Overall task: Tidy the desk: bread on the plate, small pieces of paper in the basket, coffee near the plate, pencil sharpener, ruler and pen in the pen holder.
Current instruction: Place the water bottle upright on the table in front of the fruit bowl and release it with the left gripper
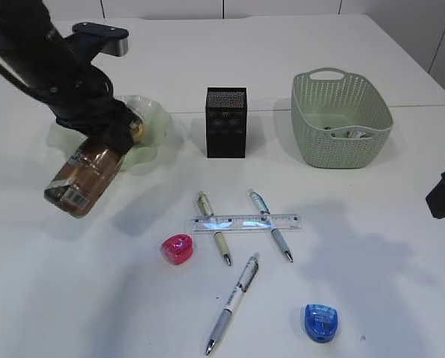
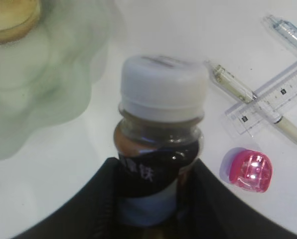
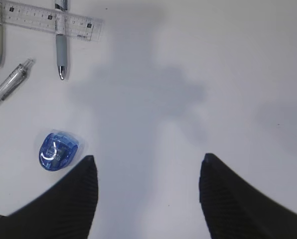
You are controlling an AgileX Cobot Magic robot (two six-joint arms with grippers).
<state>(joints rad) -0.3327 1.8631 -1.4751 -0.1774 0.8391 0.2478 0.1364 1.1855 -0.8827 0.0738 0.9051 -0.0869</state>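
Bare counter (image 1: 372,246) lies open on the right, beneath the spread right end effector (image 3: 148,172), with only the blue sharpener (image 1: 321,322) near its left finger. The middle is cluttered: ruler (image 1: 246,222) lying across two pens (image 1: 214,227), a third pen (image 1: 234,302) below, pink sharpener (image 1: 177,249) beside. Behind stand holder (image 1: 226,122) and basket (image 1: 340,118), with a gap between. The left arm and its bottle (image 1: 84,179) block the plate (image 1: 151,123).

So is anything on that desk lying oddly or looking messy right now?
Yes. The ruler lies across two pens instead of flat on the desk. The left gripper holds the coffee tilted in the air beside the plate. Nothing looks spilled or broken.
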